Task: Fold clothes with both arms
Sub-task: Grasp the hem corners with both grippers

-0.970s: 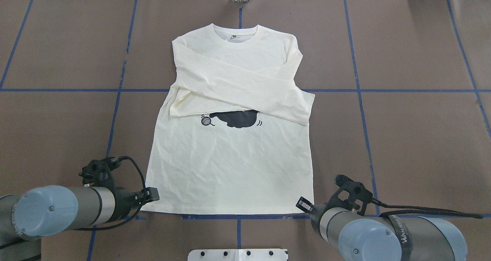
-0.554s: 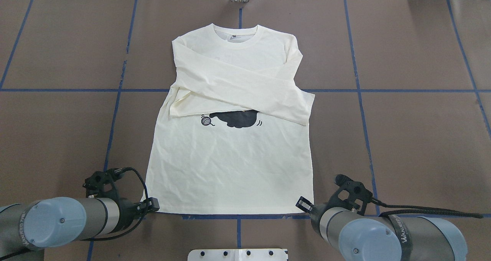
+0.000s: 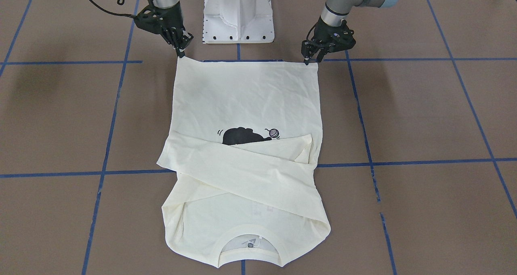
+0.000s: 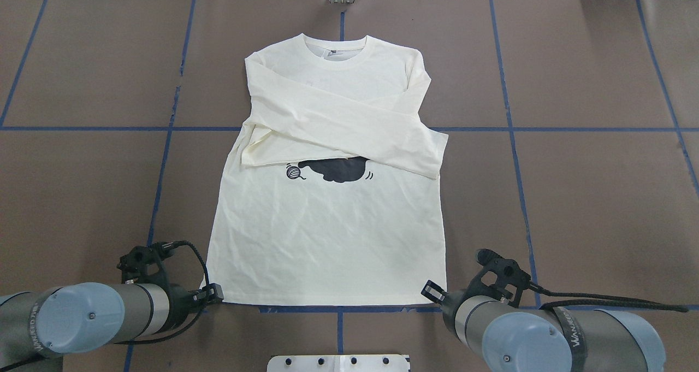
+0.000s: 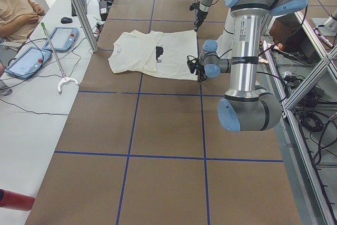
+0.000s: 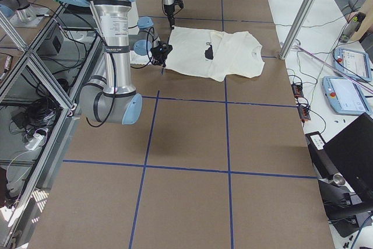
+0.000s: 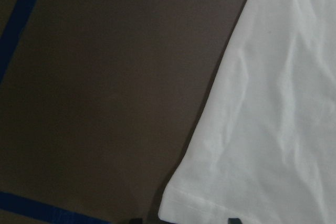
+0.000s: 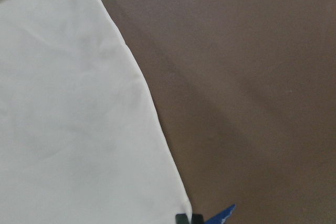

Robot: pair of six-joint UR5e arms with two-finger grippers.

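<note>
The left gripper [image 4: 214,293] has drawn back to the T-shirt [image 4: 327,241] hem corner, fingers apart. The right gripper [image 4: 431,291] pinches the opposite corner.

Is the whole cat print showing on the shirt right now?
No, a folded sleeve lies over the top of the black cat print on the shirt.

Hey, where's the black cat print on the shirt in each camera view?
Front-facing: cat print centre, just above the crossed sleeves.
Overhead: centre, just below them.
Exterior left: upper middle.
Exterior right: upper middle.
Left wrist: not in it.
Right wrist: not in it.
Shared landmark: the crossed sleeves overlapping it.
</note>
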